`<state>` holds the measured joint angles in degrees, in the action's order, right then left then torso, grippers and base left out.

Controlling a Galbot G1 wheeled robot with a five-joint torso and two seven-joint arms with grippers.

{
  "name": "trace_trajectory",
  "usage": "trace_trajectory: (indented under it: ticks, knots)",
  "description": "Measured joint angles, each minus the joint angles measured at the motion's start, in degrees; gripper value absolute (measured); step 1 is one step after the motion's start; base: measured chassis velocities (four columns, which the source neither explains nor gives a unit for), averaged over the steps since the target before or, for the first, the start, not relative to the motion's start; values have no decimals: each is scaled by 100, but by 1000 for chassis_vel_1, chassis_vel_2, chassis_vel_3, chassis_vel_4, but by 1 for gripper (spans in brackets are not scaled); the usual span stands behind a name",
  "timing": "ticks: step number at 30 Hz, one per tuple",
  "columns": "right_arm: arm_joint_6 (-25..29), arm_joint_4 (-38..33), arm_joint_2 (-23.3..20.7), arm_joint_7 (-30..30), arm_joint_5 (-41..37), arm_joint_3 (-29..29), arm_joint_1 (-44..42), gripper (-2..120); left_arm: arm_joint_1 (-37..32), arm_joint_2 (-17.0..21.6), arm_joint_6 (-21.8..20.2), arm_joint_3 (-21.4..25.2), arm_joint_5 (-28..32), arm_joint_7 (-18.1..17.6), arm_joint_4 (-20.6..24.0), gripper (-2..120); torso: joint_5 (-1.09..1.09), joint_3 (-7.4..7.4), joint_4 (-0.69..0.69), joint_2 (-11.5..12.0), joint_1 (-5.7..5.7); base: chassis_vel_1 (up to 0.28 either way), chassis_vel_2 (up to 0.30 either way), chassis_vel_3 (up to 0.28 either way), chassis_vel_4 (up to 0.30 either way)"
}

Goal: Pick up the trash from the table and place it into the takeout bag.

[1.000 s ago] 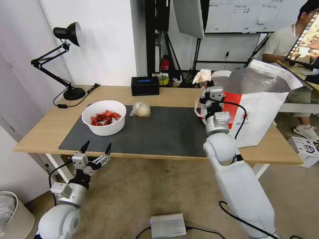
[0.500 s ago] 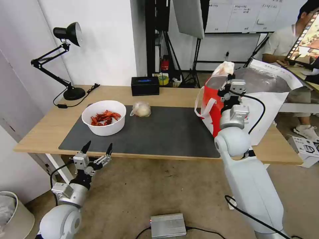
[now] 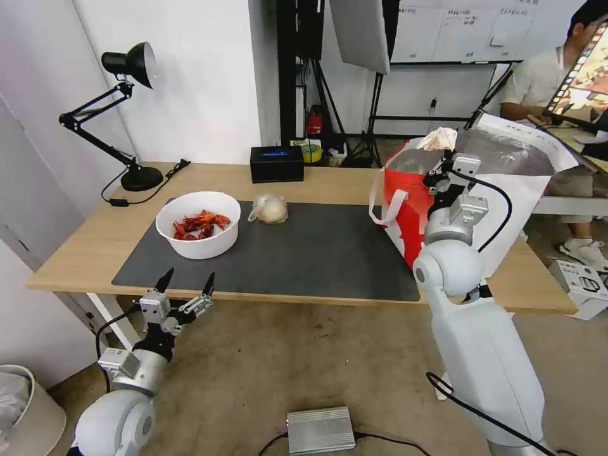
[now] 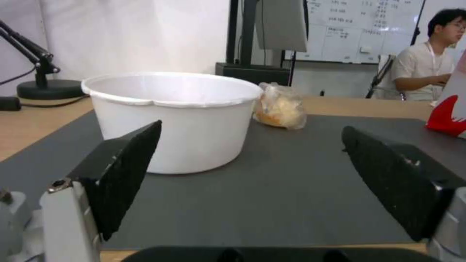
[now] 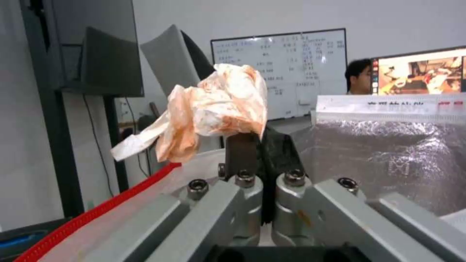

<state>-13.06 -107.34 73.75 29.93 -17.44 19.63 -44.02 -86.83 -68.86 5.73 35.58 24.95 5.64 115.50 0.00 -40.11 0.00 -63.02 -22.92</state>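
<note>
Tissue, crumpled, white with orange stains: in the head view, clamped in the right gripper above the open top of the takeout bag, which stands at the right end of the table. White bowl with red crayfish shells: on the dark grey mat, near its left edge. Clear baggie with beige lump: near the mat's far edge, just right of the bowl. Black box and desk lamp: along the table's far edge. Left gripper: below the table's near edge, fingers spread, holding nothing. Left wrist view: left gripper with both black pads wide apart; bowl ahead on the mat, baggie just beside it, a red corner of the bag at the mat's far side. Right wrist view: right gripper with fingers pressed together on the tissue, the bag's silver foil lining behind and its red rim below.
</note>
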Motion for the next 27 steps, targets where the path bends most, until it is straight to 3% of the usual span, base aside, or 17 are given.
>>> trace_trajectory:
  ticks: [4, 8, 11, 23, 27]
  knots:
    - [-48, -70, 0, 33, -170, 1, -18, 2, 1, -4, 0, -4, 5, 0, 0, 100, 0, 0, 0, 0, 0, 0, 0, 0, 0]
    - [-75, -100, 0, 46, -255, 1, -23, 14, 0, -9, 0, -9, 20, 0, 1, 100, 0, 0, 0, 0, 0, 0, 0, 0, 0]
    - [-107, -126, -3, 50, -295, 1, -19, 31, -2, -17, -2, -20, 34, 0, 4, 100, 0, 0, 0, 0, 0, 0, 0, 0, 0]
    - [-130, -143, -54, 50, -312, 12, -34, 69, -4, -15, -9, -27, 34, -2, 31, 100, 0, 0, 0, 0, 0, 0, 0, 0, 0]
    - [-136, -167, -61, 36, -312, 13, -59, 89, -12, -20, -10, -28, 34, -4, 33, 100, 0, 0, 0, 0, 0, 0, 0, 0, 0]
